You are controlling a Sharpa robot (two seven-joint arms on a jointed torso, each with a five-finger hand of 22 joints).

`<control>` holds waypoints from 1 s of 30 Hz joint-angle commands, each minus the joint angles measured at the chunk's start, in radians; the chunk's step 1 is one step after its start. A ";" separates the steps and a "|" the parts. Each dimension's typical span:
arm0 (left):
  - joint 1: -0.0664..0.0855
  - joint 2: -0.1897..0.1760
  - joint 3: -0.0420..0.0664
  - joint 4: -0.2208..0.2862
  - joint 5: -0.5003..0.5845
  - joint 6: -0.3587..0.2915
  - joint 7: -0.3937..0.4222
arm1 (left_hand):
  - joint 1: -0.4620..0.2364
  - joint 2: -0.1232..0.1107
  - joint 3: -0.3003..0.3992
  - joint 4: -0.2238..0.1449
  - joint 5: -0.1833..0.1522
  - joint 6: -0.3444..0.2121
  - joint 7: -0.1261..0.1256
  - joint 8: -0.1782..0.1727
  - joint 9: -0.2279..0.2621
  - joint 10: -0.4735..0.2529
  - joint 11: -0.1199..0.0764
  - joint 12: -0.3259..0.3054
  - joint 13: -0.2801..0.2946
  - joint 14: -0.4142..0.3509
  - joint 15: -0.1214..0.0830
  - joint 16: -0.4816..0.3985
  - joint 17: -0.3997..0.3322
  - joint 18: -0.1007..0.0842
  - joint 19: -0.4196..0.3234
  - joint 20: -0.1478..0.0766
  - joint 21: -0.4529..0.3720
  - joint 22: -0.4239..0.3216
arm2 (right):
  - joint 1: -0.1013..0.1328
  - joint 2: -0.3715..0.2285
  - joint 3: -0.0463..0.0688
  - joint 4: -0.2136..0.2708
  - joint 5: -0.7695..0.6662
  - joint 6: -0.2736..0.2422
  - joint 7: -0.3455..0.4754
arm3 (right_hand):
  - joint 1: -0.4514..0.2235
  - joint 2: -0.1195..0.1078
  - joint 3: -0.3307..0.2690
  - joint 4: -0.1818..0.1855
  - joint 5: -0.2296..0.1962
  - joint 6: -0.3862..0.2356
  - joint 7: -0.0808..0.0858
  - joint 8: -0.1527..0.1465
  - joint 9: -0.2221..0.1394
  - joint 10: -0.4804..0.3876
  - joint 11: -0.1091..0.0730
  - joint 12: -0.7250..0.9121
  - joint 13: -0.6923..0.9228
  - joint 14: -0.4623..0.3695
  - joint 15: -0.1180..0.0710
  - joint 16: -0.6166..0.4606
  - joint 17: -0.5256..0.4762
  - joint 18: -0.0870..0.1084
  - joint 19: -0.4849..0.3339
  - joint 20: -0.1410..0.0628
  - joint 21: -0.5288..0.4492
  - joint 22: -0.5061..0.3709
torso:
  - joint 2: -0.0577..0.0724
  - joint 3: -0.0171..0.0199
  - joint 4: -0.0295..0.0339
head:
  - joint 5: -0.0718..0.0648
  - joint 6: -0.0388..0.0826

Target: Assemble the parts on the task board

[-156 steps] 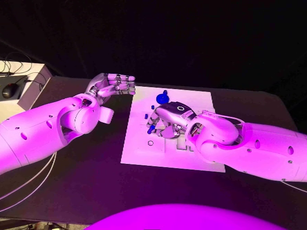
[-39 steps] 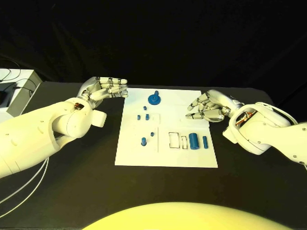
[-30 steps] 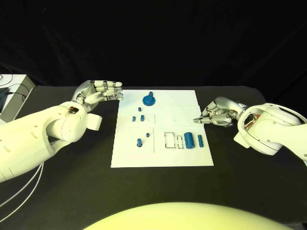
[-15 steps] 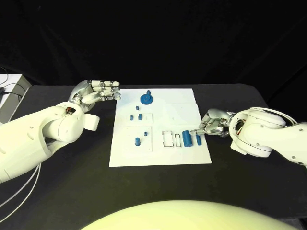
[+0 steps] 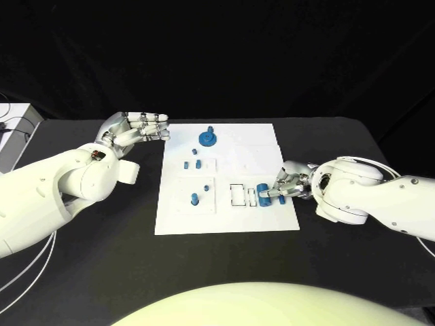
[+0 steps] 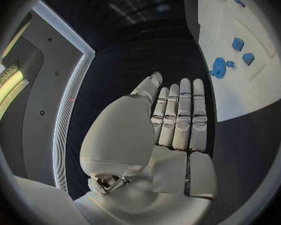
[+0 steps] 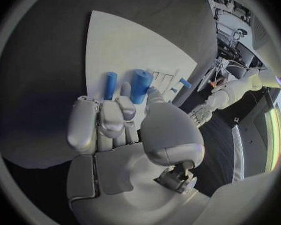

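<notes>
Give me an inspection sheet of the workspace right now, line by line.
Surface: black table, dark and matte.
Job's things: white task board mid-table; blue disc part at its far end; small blue parts and toward the board's left; thick blue cylinder and thin blue cylinder lying by the right hand.
Clutter: nothing seen.
Hands: left hand beside the board's far left corner, fingers nearly straight, holding nothing; right hand at the cylinders; grip cannot be told.
Cables: white cables under the left arm.
Surroundings: pale box at far left.

Right hand (image 5: 288,183) moved down board's right edge, fingers (image 7: 118,116) reaching blue cylinders (image 5: 264,193).
</notes>
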 commanded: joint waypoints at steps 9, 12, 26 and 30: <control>0.000 -0.003 0.001 0.004 0.003 0.013 0.005 | -0.011 0.003 0.001 0.011 0.002 0.007 0.002 0.001 0.000 -0.004 -0.001 -0.002 -0.001 -0.005 0.000 0.000 0.001 -0.005 0.000 0.006 -0.006 -0.006 | -0.009 0.029 0.000 -0.021 -0.018 0.040 -0.014 | -0.019 -0.001 -0.003 -0.001 -0.012 -0.003 -0.003 0.000 0.010 0.004 0.000 -0.006 0.000 0.002 -0.006 0.004 0.004 -0.010 0.078 -0.006 0.004 0.056 | 0.000 -0.0003 -0.0003 | 0.004 -0.007; 0.000 -0.004 0.001 0.005 0.003 0.013 0.004 | -0.011 0.003 0.001 0.011 0.002 0.007 0.002 0.001 0.000 -0.004 -0.001 -0.002 -0.001 -0.005 0.000 0.000 0.001 -0.005 0.000 0.006 -0.006 -0.006 | -0.012 0.037 0.000 -0.029 -0.027 0.054 -0.017 | -0.025 -0.003 -0.001 -0.001 -0.017 -0.007 -0.003 0.001 0.020 0.001 0.001 -0.008 -0.001 0.002 -0.005 0.003 0.007 -0.008 0.078 -0.005 0.001 0.057 | 0.000 -0.0002 -0.0009 | 0.007 -0.008; 0.000 -0.007 0.001 0.007 0.003 0.012 0.001 | -0.004 -0.002 -0.001 0.027 0.003 0.004 0.004 0.001 0.000 -0.005 0.000 -0.002 -0.001 -0.006 0.000 0.001 0.002 -0.005 0.005 0.008 -0.006 -0.030 | -0.022 0.063 0.000 -0.058 -0.043 0.074 -0.020 | -0.019 -0.011 0.005 -0.015 0.020 -0.012 0.000 -0.002 0.023 -0.008 0.003 -0.013 -0.005 0.002 -0.004 0.002 0.011 -0.007 0.078 -0.003 0.000 0.061 | 0.000 -0.0010 0.0003 | 0.009 -0.010; 0.000 -0.008 0.001 0.007 0.003 0.011 0.000 | -0.005 -0.002 -0.002 0.028 0.002 0.000 0.006 0.000 0.000 -0.006 0.001 -0.002 -0.001 -0.007 0.001 0.001 0.001 -0.005 0.004 0.008 -0.006 -0.031 | -0.022 0.067 0.000 -0.062 -0.043 0.073 -0.020 | -0.011 -0.009 0.006 -0.030 0.083 -0.013 0.000 -0.003 0.025 -0.011 0.003 -0.016 -0.008 0.002 -0.003 0.001 0.012 -0.007 0.077 -0.002 -0.001 0.063 | 0.000 -0.0013 0.0000 | 0.011 -0.010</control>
